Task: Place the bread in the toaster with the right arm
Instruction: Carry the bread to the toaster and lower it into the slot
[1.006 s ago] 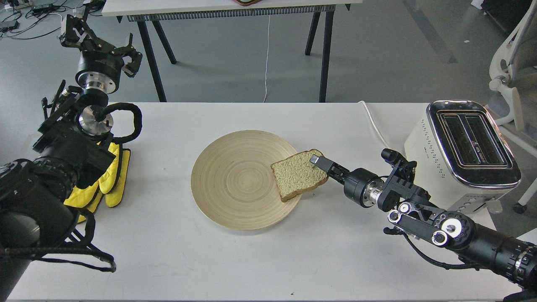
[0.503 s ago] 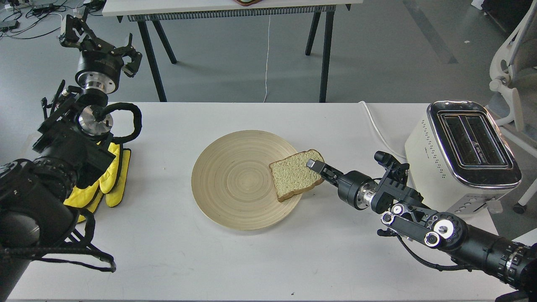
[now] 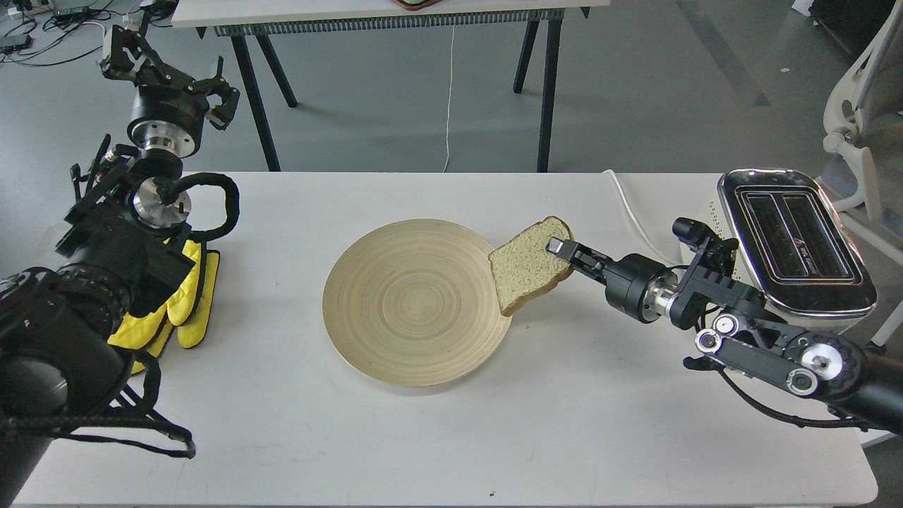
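A: One slice only. Bread (image 3: 529, 262) pinched at its R edge in R gripper (image 3: 559, 248) jaws, tilted, low corner at rim of wooden plate (image 3: 395, 353).

B: Toaster (image 3: 783, 247) lies R of bread, behind the wrist; slots run near-far, so slice must turn edge-down.

A: Obstacles? R arm's own wrist, white cord (image 3: 635, 212). L gripper (image 3: 176, 88) far back, jaws spread, above yellow mitts (image 3: 187, 310) on tabletop (image 3: 494, 437).
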Available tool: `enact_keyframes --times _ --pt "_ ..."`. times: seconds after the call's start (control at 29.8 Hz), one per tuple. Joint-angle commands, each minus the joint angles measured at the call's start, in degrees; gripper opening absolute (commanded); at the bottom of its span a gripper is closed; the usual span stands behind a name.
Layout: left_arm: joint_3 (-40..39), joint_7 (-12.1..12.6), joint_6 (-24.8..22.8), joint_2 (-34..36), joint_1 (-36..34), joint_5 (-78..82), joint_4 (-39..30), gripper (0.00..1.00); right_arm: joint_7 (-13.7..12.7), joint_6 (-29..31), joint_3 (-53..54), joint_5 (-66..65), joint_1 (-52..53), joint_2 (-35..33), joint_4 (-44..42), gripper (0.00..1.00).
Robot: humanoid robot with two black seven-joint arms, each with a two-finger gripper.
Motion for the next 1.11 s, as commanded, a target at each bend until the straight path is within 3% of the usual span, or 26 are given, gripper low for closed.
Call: enact_keyframes --times 0.0,0.27,0.4,0.54,1.07 --pt "0.0 0.0 0.0 0.0 0.0 0.0 0.0 1.00 0.1 0.0 0.6 0.0 3.0 -12.0 7.7 0.02" --pt "0.0 0.0 0.0 -0.1 0.0 0.0 0.0 1.00 0.1 0.9 0.3 -1.6 6.5 -37.4 17.4 0.02" --pt "0.0 0.0 0.0 -0.1 0.0 0.0 -0.1 1.00 0.4 1.0 0.2 -5.7 6.4 -44.3 17.5 0.02" --pt "0.0 0.0 0.0 -0.1 0.0 0.0 -0.1 1.00 0.4 1.0 -1.8 -10.6 5.3 -46.9 17.5 0.02" --pt "0.0 0.0 0.0 -0.2 0.0 0.0 0.0 1.00 -0.2 -0.6 -6.0 -11.5 5.1 -43.2 16.4 0.03"
